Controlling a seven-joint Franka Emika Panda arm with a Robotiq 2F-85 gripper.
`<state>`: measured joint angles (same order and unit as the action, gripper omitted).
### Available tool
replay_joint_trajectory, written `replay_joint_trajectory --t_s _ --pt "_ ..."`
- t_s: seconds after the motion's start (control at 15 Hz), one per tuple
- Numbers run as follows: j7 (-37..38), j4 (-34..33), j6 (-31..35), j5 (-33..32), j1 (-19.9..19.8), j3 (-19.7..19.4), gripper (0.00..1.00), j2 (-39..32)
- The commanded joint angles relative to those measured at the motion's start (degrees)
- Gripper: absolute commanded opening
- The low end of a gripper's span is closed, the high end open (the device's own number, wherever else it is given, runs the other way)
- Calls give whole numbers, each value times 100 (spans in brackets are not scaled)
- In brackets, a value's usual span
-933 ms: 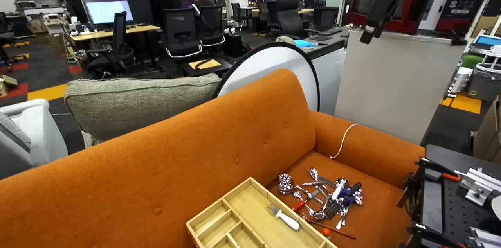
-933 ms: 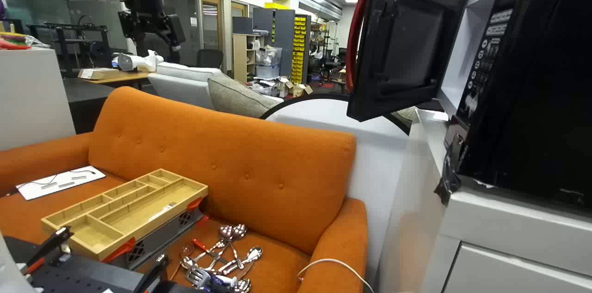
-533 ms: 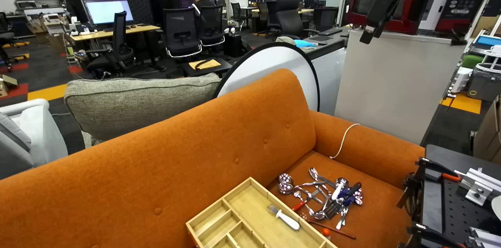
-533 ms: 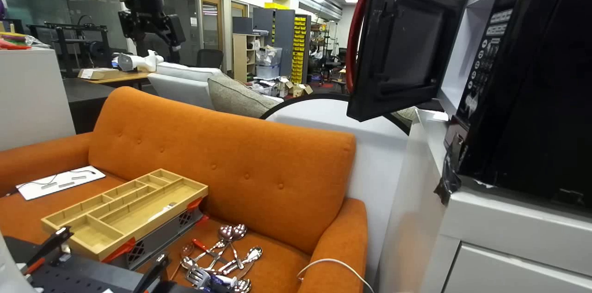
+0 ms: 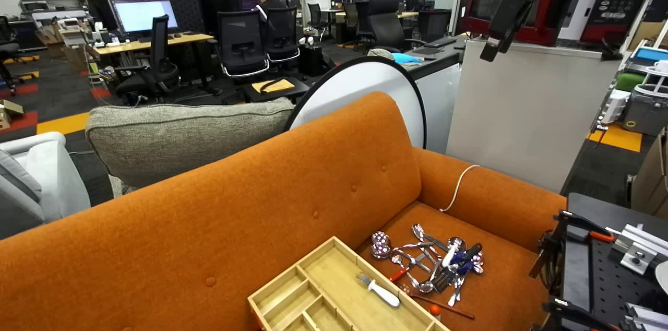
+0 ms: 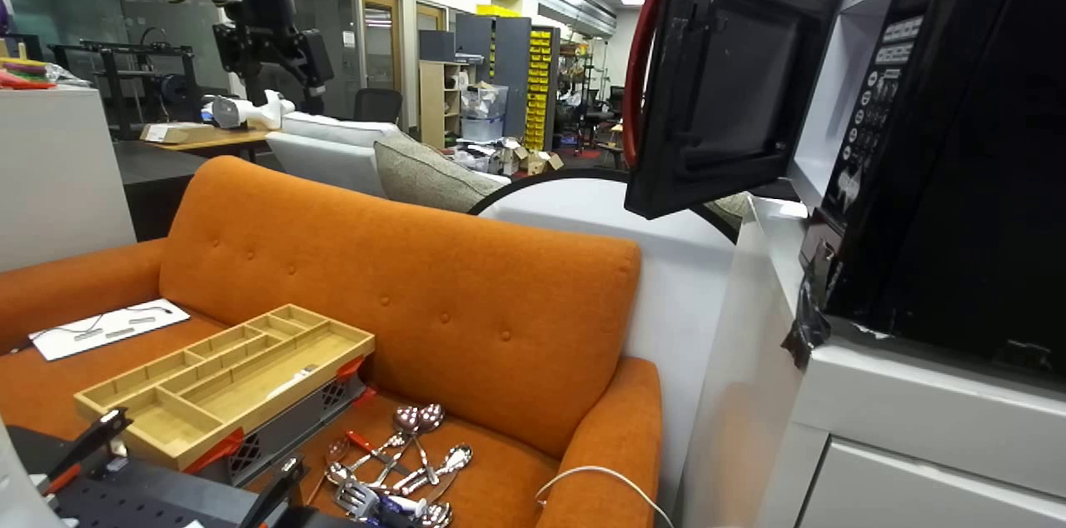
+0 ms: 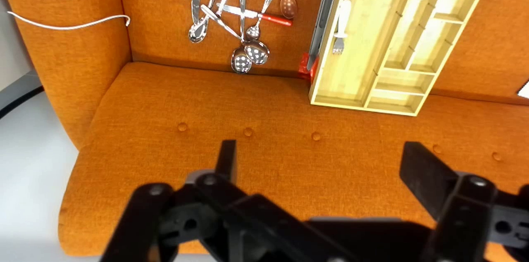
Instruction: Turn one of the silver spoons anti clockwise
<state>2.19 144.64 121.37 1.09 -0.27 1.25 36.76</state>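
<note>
On the sofa [image 7: 155, 30], just beside the tray [image 7: 372, 18], the silver spoons [image 7: 257, 52] lie crossed with other cutlery [image 7: 276, 19], unchanged over the last second. Only the end effector [image 7: 320, 152] seems to have shifted, and barely; it hangs well above them, jaws spread wide with nothing between. The turn, I judge, has not begun: the next move calls for descending to a spoon at the edge, since one pinned under others could drag them round.
</note>
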Motion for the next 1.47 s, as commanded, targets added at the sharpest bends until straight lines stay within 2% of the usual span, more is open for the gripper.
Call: replay_joint_trajectory --t_s 0.0,0.2,0.4,0.67,0.73,1.4 --pt "100 89 57 232 56 -71 100 -280" --pt "126 284 287 503 65 -95 100 -643" --pt "230 403 848 614 30 -69 100 -1103" --pt "564 337 1205 398 -54 60 100 -1700" --pt "376 433 1107 476 13 -23 100 -1523" --pt "395 432 1127 473 13 -21 100 -1553"
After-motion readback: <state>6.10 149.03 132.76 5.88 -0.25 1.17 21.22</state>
